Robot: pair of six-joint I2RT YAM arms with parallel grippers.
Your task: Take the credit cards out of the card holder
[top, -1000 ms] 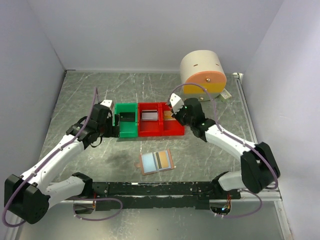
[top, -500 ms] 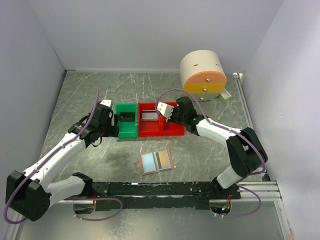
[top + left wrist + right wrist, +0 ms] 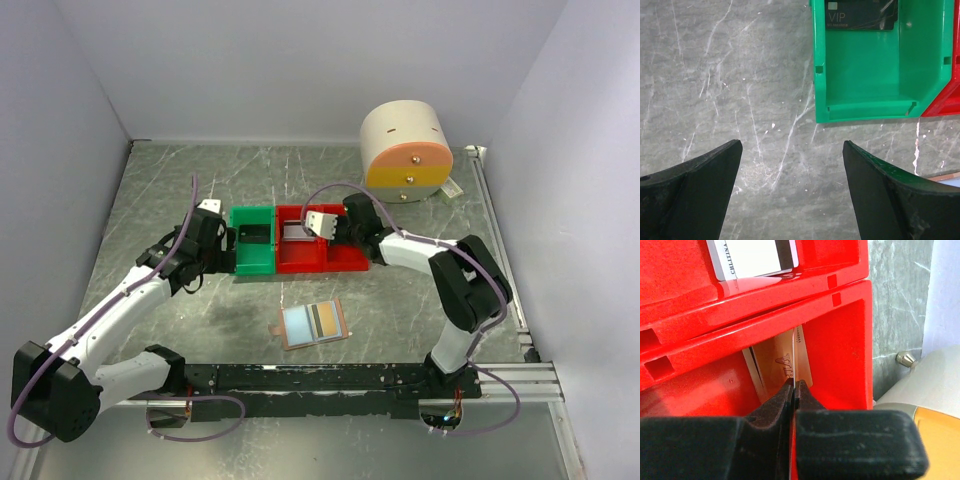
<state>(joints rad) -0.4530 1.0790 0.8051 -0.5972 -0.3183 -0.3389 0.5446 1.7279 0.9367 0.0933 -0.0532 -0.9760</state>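
Note:
The card holder (image 3: 313, 323) lies open on the table in front of the bins, pale lining up, with a dark and a gold strip showing in it. My right gripper (image 3: 794, 386) is shut on a thin credit card (image 3: 785, 362), held edge-on inside the right red bin (image 3: 840, 340). From above, the right gripper (image 3: 338, 238) is over that bin. A silver-grey card (image 3: 752, 257) lies in the left red bin (image 3: 298, 255). A dark card (image 3: 860, 14) lies in the green bin (image 3: 875, 75). My left gripper (image 3: 792, 170) is open and empty beside the green bin.
A big cream cylinder with an orange band (image 3: 405, 145) stands behind the right red bin, close to my right arm. The three bins stand in a row at mid-table. White walls close in the left, back and right sides.
My right wrist has swung left and down over the red bins with the thin card. The left arm and the card holder have not moved.

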